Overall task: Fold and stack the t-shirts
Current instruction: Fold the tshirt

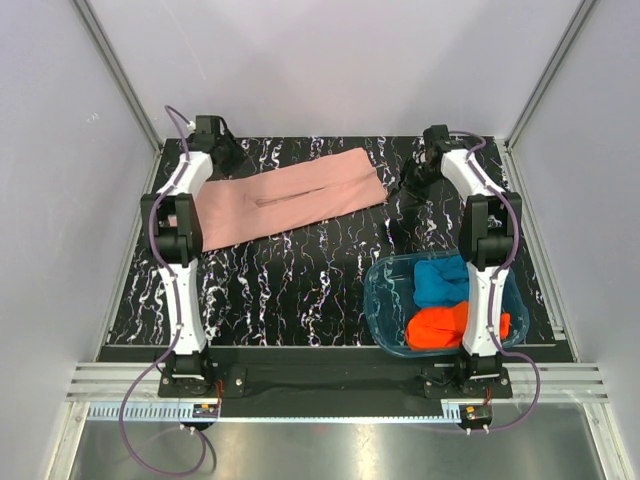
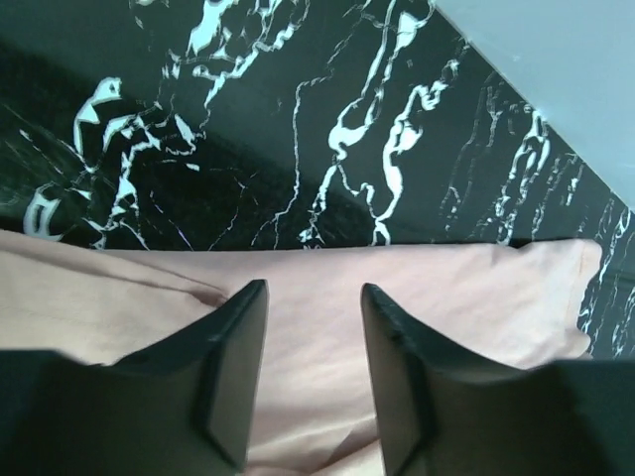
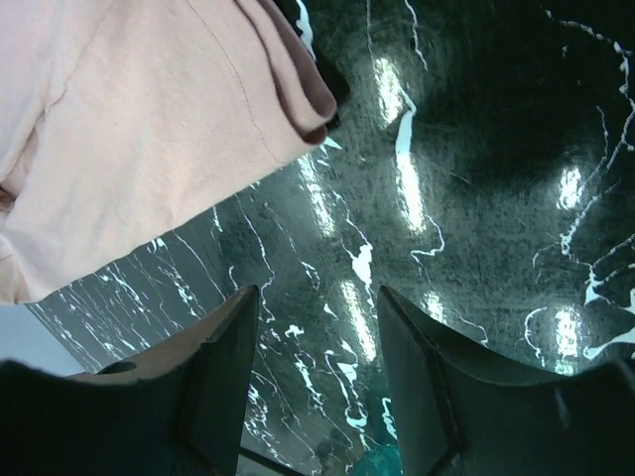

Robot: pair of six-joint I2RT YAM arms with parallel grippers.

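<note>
1. From above: dusty-pink t-shirt (image 1: 290, 198) lying as a long slanted band on the far part of the marble table (image 1: 300, 290), already folded narrow. Left gripper (image 1: 232, 158) at its far left end, right gripper (image 1: 412, 182) just beside its right end. Blue t-shirt (image 1: 445, 280) and orange-red t-shirt (image 1: 440, 325) bunched in the clear blue tub (image 1: 375, 300), near right. Likely next: pinch both ends low, then bring one end over the other, evenly.

2. Left wrist: jaws wide, holding nothing, right over the pink cloth (image 2: 476, 288). Far edge of the shirt straight, black table past it, then the grey wall (image 2: 556, 50) close behind. Go straight down, catch all the layers at the edge, and no pushing toward that wall.

3. Right wrist: jaws wide too and empty, over bare table. Thick rolled corner of the pink shirt (image 3: 129, 129) up to the left, apart from the fingers. Slide over to it first, get low, then close. Lots of open room in the middle and near side for laying the fold — but keep off the tub and the side walls.
</note>
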